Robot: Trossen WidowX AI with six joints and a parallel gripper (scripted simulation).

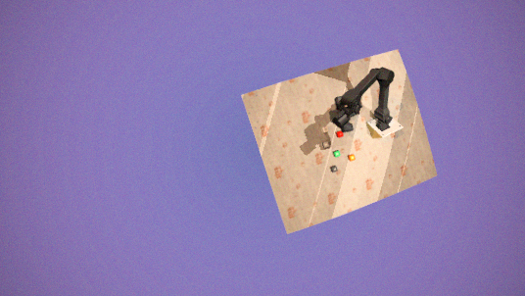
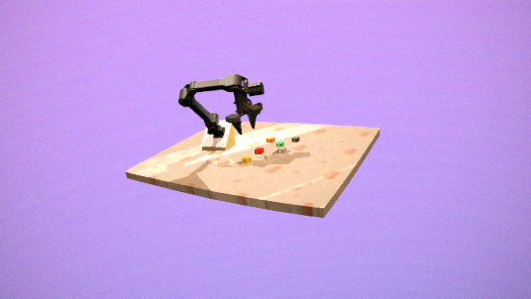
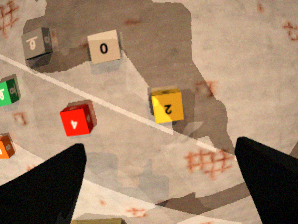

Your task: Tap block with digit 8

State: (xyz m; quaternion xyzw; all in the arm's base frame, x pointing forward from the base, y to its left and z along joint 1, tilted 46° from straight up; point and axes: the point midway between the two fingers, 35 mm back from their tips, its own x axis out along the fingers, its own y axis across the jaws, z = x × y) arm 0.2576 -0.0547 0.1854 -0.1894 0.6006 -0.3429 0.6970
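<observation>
My gripper (image 2: 247, 130) (image 3: 162, 149) is open and empty, above the table on the robot's side of the blocks. In the wrist view a yellow block (image 3: 167, 107) (image 2: 246, 159) shows 2, a red block (image 3: 75, 122) (image 1: 340, 133) (image 2: 259, 150) shows 4, a pale block (image 3: 104, 47) shows 0, and a shaded grey block (image 3: 37, 45) (image 1: 326, 145) shows an underlined digit. The green block (image 3: 7, 93) (image 1: 337, 153) (image 2: 279, 144) and orange block (image 3: 5, 146) (image 1: 352, 157) (image 2: 270, 140) are cut off at the left edge; I cannot read their digits surely.
A dark block (image 1: 334, 169) (image 2: 295, 139) lies beyond the green one, outside the wrist view; its digit is unreadable. The arm's pale base plate (image 1: 393, 129) stands on the patterned table (image 1: 289, 196) (image 2: 322, 190). The arm's shadow falls across the pale and grey blocks.
</observation>
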